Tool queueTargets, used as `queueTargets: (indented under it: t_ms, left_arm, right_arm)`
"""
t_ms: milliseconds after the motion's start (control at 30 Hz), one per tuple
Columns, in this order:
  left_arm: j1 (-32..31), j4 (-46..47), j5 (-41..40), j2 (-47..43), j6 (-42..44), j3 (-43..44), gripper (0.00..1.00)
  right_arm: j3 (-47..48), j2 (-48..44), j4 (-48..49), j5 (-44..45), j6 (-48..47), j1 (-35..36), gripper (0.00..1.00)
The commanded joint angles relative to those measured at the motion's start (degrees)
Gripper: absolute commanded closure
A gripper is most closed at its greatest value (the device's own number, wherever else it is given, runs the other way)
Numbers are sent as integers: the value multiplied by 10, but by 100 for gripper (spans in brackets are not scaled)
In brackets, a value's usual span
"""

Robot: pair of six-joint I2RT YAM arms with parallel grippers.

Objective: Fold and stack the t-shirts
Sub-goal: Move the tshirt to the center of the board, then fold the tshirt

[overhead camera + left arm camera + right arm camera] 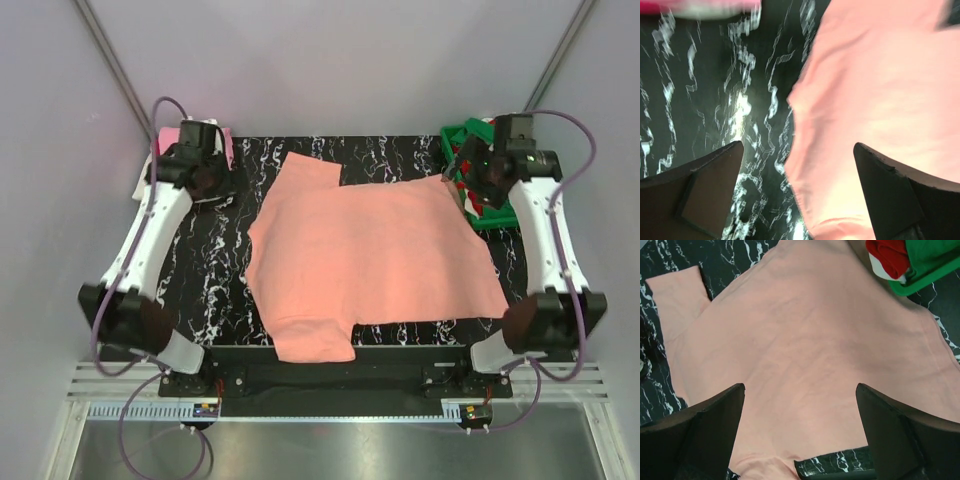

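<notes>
Salmon-peach t-shirt (370,255) lies spread flat and unfolded across the middle of the black marbled table (205,270), collar end toward the left arm, hem toward the right; one sleeve points to the far side, the other hangs at the near edge. Left gripper (797,147) and right gripper (800,387) both have fingers spread wide with nothing between them; both hang above the cloth, no contact.

My read: first fold not yet made. To do it well: pinch a single layer at matching points, left on the far sleeve, right on the far hem corner; lift both evenly and lay the far edge over the near one so the crease runs straight; watch the far hem corner, it sits right beside the green tray (495,215).

Views: top shows the full outline, both sleeves and a bright pink shirt (228,148) by the left arm; left wrist is blurred, only the collar-side edge shows; right wrist shows red cloth (887,255) and white cloth in the tray, mostly masked by the arm from above.
</notes>
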Motion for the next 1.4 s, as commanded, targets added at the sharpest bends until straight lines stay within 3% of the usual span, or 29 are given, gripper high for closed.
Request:
queueTargets:
  t_ms: [0,133,400,533,767,1067,1367]
  left_arm:
    - [-7,61,19,-99,-16,-76,1]
    - [-28,123,69,-114,-52,-162,1]
    - [-125,202,105,4,-103,-184,5]
    - [-133,215,118,105,-106,-118,5]
    - [-116,116,116,318,-62,61,7]
    - [-47,83,141,400,-18,98,10]
    - [13,-9,159,492,48,269,11]
  right_arm:
    - [-104,-52,68,-16,-14,4,0]
    - [-175,-40,107,-73,-17,6,0]
    - [-126,99,122,-71,-9,56,0]
    - [-80,180,129,-81,-4,72,0]
    - [-18,300,149,-134,6,87,0]
    - [70,402,149,-192,40,129,0]
    - [216,498,115,-215,74,153,0]
